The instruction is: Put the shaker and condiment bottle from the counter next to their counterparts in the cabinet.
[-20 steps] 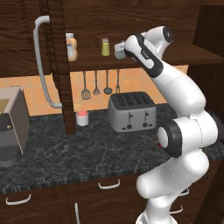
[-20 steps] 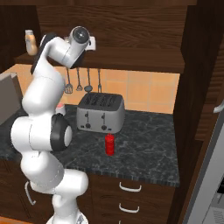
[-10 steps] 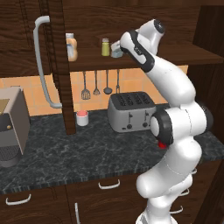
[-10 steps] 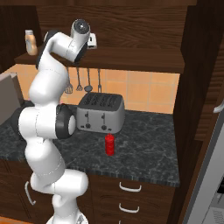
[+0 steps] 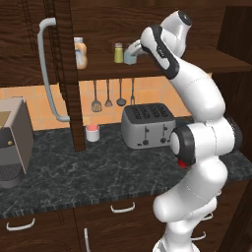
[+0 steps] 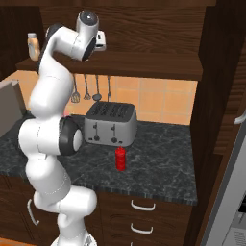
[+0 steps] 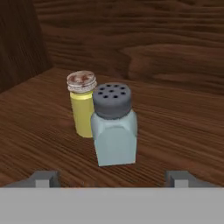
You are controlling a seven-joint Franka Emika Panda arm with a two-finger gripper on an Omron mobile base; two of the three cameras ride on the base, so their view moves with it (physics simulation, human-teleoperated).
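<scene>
Now that the jaws have sprung apart, your small pale grey-blue glassy shaker with the grey cap (image 7: 113, 127) stands free on the dark wooden cabinet shelf (image 7: 183, 127), just ahead of the opened gripper (image 7: 113, 178) and touching or nearly touching the olive-yellow shaker with the silver cap (image 7: 82, 104) behind it. You may judge the first half done. The right base view gives you what the hand view cannot: the all-red squeeze bottle (image 6: 120, 158) waiting on the black marbled counter (image 6: 158, 168), far below the gripper, before the silver toaster (image 6: 110, 125).
</scene>
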